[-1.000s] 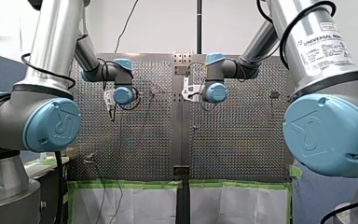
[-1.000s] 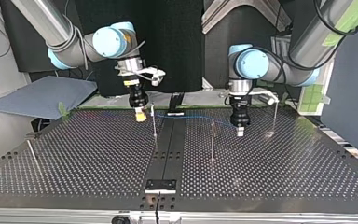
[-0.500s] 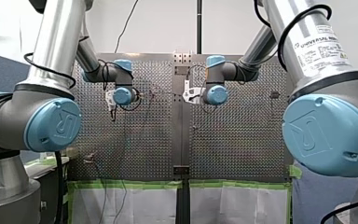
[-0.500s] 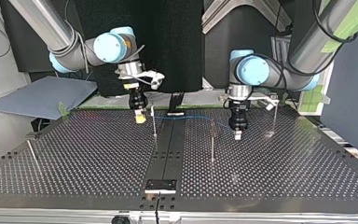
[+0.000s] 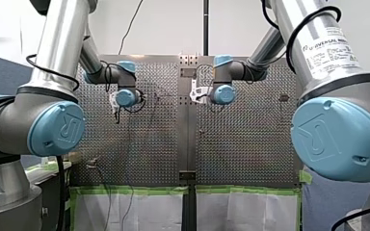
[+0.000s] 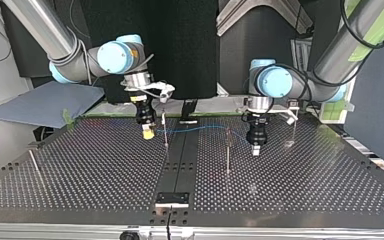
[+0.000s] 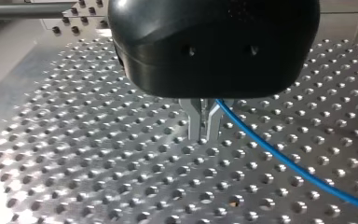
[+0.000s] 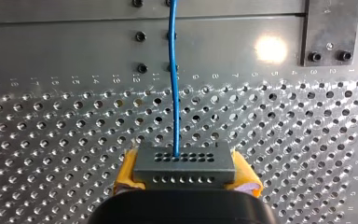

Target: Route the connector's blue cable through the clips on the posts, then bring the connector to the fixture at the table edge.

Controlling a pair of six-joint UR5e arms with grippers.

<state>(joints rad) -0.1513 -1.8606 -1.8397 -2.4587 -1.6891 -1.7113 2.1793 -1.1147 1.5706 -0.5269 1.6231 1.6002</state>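
In the top view my right arm comes in from 11 o'clock and slopes down toward the middle. It bends at the wrist, so my right gripper points straight down at the table. The right wrist view shows what it holds. Its yellow pads squeeze both sides of the grey connector. The blue cable comes out of the connector's holes and runs straight ahead, away from the gripper.

My left arm comes in from 1 o'clock and bends the same way, so my left gripper points straight down too. In the left wrist view its two metal fingers are almost together, with only a thin slit between them. The blue cable comes out at their roots and runs off to one side above the table.

In the top view the cable hangs in the air from one gripper to the other. A thin post stands just at 3 o'clock of my right gripper. A second post stands at 9 o'clock of my left gripper. The black fixture sits at the table's 6 o'clock edge, well apart from the connector.
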